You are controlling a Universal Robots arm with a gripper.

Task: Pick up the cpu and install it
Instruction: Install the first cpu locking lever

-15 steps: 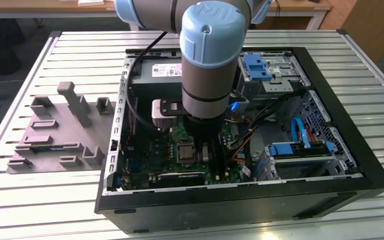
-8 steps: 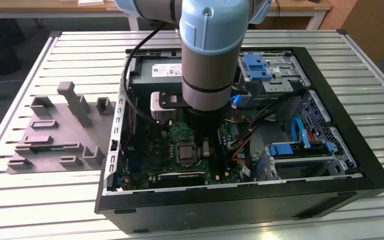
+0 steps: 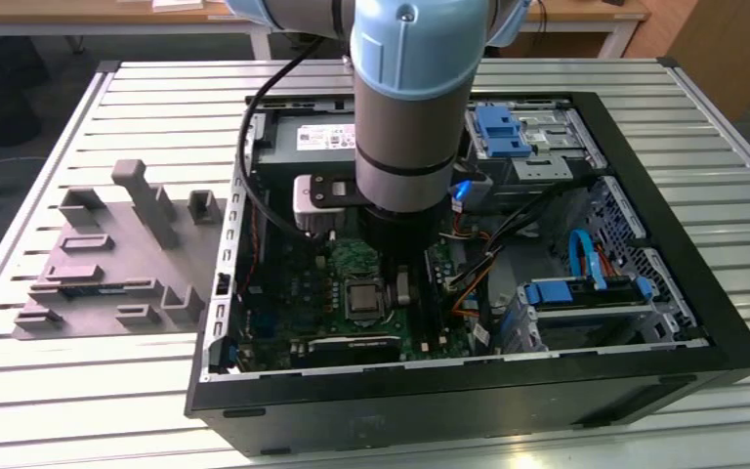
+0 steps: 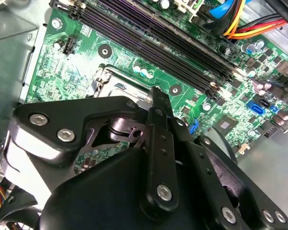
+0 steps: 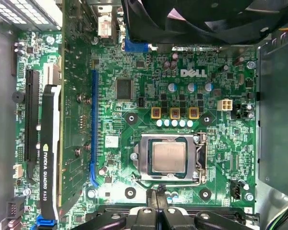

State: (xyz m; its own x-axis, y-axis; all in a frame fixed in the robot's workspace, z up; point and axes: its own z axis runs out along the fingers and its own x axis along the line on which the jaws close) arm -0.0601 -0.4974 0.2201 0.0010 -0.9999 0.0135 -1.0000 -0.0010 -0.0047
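Observation:
The cpu (image 5: 169, 157), a small square chip with a pale silvery top, lies flat inside the metal socket frame (image 5: 143, 158) on the green motherboard (image 5: 216, 158). In both wrist views my gripper (image 5: 157, 193) hangs just outside the socket's edge, on the side toward the long black memory slots (image 4: 182, 52). Its black fingers (image 4: 154, 96) are shut together with nothing between them, and they are apart from the cpu. In the second wrist view the gripper body hides most of the socket (image 4: 116, 82). In the exterior view the arm (image 3: 408, 117) reaches down into the open computer case (image 3: 687, 322).
A grey plastic tray (image 3: 102, 259) with raised blocks lies on the slatted table at the exterior view's left. Inside the case are blue drive brackets (image 3: 570, 291), coloured cables (image 4: 240, 21), a graphics card (image 5: 47, 158) and a black fan (image 5: 192, 19).

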